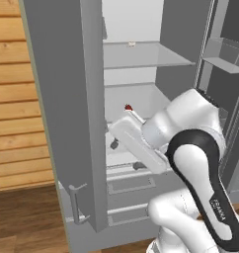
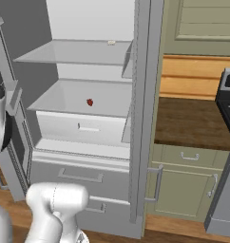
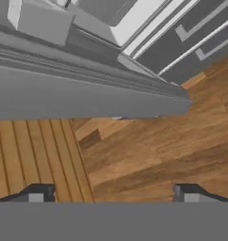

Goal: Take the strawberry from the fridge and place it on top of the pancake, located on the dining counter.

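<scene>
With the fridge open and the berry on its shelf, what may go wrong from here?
1. The tiny bright red strawberry is far smaller than the open pincer, so the grasp may miss or push it deeper.
2. The hand view looks at the wooden floor, not at the pale grey shelf; the pincer must swing far.
3. The arm works beside the matte grey fridge door and might strike it.

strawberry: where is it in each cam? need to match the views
Left base view: strawberry just above center, on the fridge's middle shelf, right behind the arm's hand.
Right base view: strawberry left of center, alone on the middle shelf.
Hand view: I can't find it; this camera looks down at the wood floor and fridge door edge.
Shared landmark: the small pale item on the shelf above.
</scene>
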Available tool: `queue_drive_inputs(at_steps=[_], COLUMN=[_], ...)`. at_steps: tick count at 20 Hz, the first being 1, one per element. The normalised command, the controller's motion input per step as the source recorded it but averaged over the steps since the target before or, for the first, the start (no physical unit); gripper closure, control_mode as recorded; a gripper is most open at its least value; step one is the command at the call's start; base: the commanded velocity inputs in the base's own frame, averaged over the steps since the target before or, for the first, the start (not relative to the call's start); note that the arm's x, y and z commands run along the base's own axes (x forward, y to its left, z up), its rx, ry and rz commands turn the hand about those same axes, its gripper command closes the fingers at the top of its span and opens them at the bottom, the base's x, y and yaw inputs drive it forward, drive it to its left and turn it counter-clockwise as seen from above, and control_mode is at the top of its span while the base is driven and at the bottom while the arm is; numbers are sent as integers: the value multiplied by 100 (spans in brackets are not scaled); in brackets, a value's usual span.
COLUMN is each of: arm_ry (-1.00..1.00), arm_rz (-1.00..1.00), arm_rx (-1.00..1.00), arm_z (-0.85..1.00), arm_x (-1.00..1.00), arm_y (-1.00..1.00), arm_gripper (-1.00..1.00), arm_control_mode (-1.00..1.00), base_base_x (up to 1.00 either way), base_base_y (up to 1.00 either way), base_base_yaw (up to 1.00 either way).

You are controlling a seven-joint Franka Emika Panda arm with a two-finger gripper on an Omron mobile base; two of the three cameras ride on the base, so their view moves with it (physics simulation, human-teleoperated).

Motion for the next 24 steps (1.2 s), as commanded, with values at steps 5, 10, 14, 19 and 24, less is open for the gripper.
queue_drive_inputs(at_steps=[5,10,14,19,24], arm_ry=[1,-2,0,-9,-9], arm_rz=[17,18,10,5,5], arm_rx=[53,42,6,3,6], arm_z=[33,32,4,0,0], arm_x=[27,72,77,58,46], arm_y=[-52,-25,11,33,39], arm_gripper=[-100,-100,-100,-100,-100], arm_control_mode=[-100,-100,-100,-100,-100], base_base_x=[0,0,0,0,0], base_base_y=[0,0,0,0,0], base_base_yaw=[0,0,0,0,0])
